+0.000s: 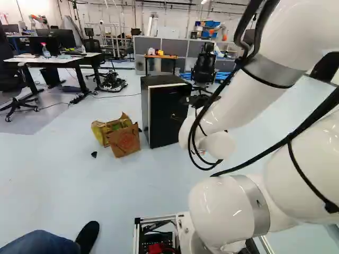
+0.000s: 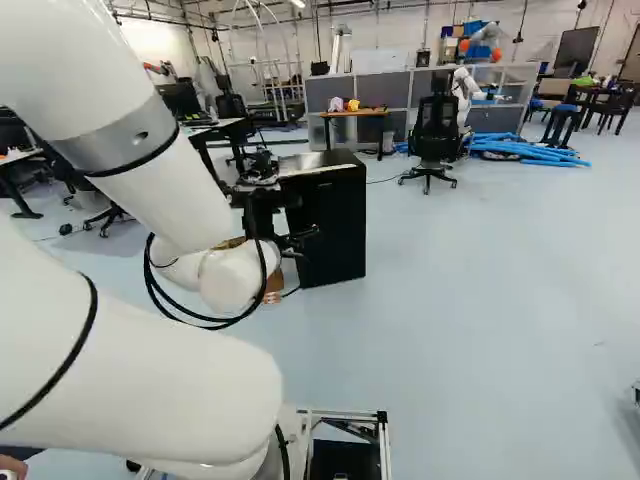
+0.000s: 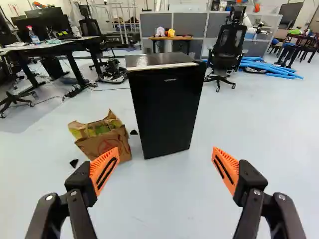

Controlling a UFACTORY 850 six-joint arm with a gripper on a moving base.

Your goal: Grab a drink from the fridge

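Wrist view: pincer [image 2: 300, 222] wide open, 2 pads [image 3: 99, 166] well apart

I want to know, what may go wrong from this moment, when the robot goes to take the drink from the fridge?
The front of the fridge shows no clear handle in the wrist view, so the open claw may slip when pulling.

The paper bag stands beside the fridge, near its front, and might get bumped or block the way.

A person's shoe is near the base; driving could hit it.
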